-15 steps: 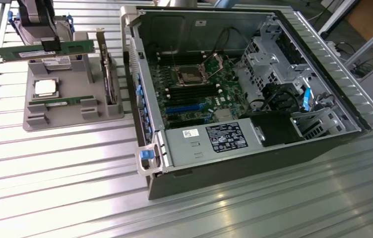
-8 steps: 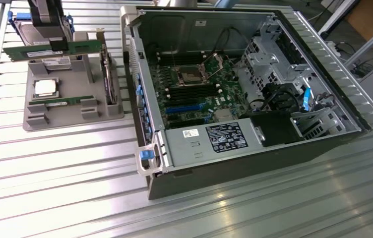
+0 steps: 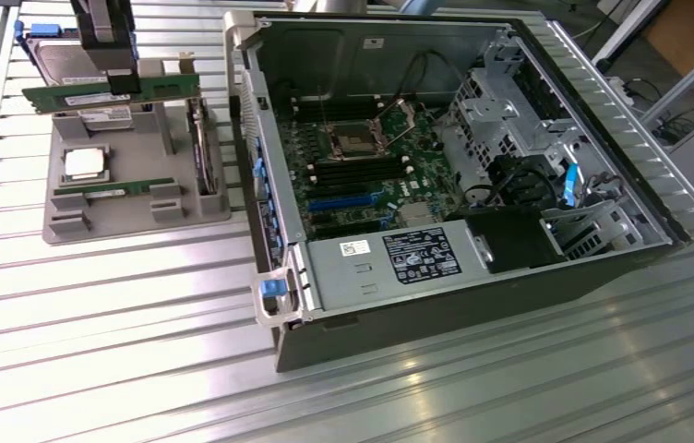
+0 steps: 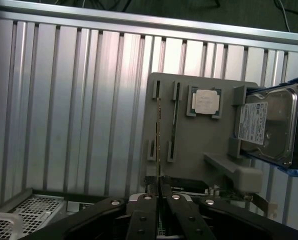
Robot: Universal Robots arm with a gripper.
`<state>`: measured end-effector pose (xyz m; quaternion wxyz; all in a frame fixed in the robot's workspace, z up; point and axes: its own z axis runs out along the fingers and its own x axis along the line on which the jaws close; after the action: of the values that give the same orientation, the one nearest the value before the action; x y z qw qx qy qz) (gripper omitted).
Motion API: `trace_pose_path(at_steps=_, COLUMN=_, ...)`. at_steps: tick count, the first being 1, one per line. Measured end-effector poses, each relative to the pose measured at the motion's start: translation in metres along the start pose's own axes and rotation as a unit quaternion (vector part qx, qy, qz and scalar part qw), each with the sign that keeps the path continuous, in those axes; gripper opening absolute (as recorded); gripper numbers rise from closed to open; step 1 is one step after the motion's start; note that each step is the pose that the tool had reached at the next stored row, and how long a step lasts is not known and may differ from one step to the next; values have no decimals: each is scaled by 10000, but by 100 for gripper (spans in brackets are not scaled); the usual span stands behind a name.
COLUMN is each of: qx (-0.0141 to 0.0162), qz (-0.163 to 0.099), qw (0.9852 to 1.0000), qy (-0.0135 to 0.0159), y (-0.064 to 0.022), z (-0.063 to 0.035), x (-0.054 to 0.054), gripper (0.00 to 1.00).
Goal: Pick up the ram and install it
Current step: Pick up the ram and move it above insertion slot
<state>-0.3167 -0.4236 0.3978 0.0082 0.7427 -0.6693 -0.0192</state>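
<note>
From off to the side, the exterior view takes in the whole bench: an open computer case (image 3: 446, 185) lies on the slatted metal table (image 3: 101, 323), motherboard up, with a grey tray (image 3: 137, 221) beside it toward the exterior view's left. Over that tray the gripper (image 3: 119, 81) comes straight down from the top of the picture, fingers pointing at the table. Its jaws are clamped on the ram (image 3: 162, 89), gripping it near the middle. The green stick sits level, long edge horizontal, above the tray and well apart from the case. Below it in the tray lie a square silver processor (image 3: 86, 163) and a second green stick (image 3: 113, 191) seated between its holders. An upright card (image 3: 206, 148) stands along the tray's edge nearest the case, and a hard drive (image 3: 45, 51) stands at the far end. The wrist view looks down past the black fingers (image 4: 141, 215), which meet closely over the tray's slots. There a thin strip, edge-on, runs out from between them across the grey surface. This view gives the hard drive's white label face-on, and a corner of perforated metal (image 4: 29, 210) sits near the fingers.
</note>
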Motion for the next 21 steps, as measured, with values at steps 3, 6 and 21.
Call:
trace_pose_path(at_steps=3, qx=-2, qz=0, qw=10000, qy=0, y=-44, z=-1, x=5, gripper=13)
trace_pose_path(at_steps=6, qx=-4, qz=0, qw=10000, qy=0, y=-79, z=-3, x=8, gripper=13)
trace_pose_path(at_steps=21, qx=-12, qz=0, qw=10000, qy=-1, y=-226, z=-9, x=24, gripper=13)
